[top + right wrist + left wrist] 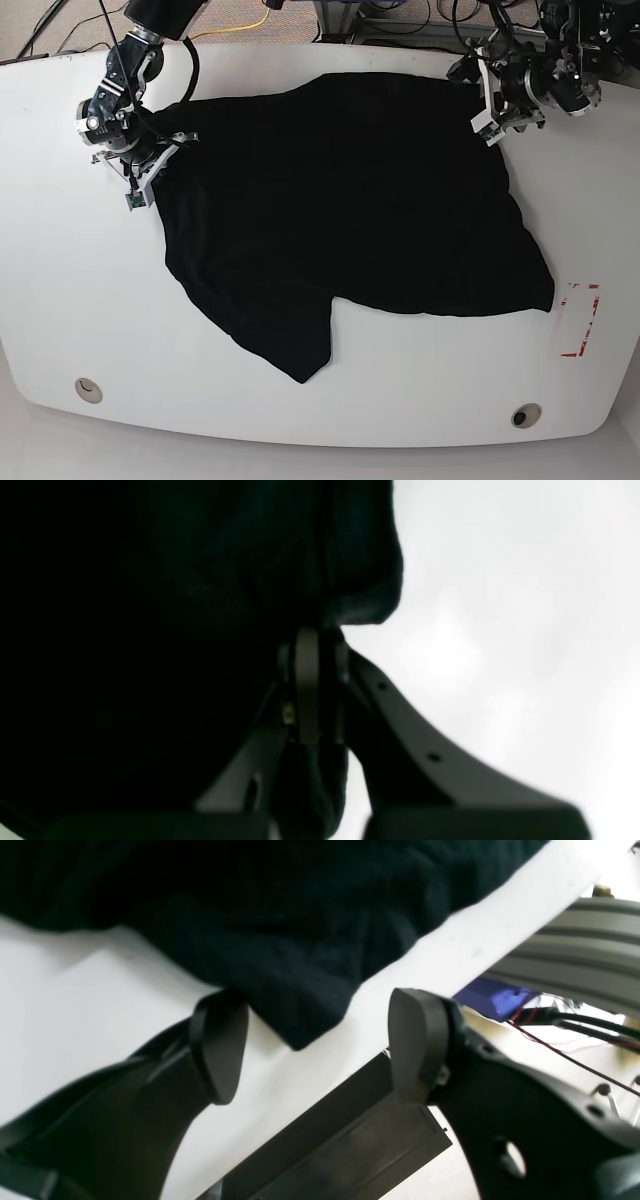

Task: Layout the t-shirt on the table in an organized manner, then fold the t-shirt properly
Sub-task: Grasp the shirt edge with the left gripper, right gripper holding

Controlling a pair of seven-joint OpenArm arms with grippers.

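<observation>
We are still laying out — the t-shirt (pixel 350 210) is sprawling crooked over the tabletop (pixel 60 300), unfolded. Our right hand (pixel 150 165) at nine o'clock is pinching its edge; our left hand (pixel 488 112) at two o'clock is hanging spread beside a corner.

From my end, the background clutter is all past the far table edge: a yellow cable (pixel 247 22) snaking on the floor and black cables (pixel 60 22) at the top left. The left wrist view picks up a ribbed grey panel (pixel 575 957), a purple-blue block (pixel 492 997), and thin red wires (pixel 565 1052).
</observation>
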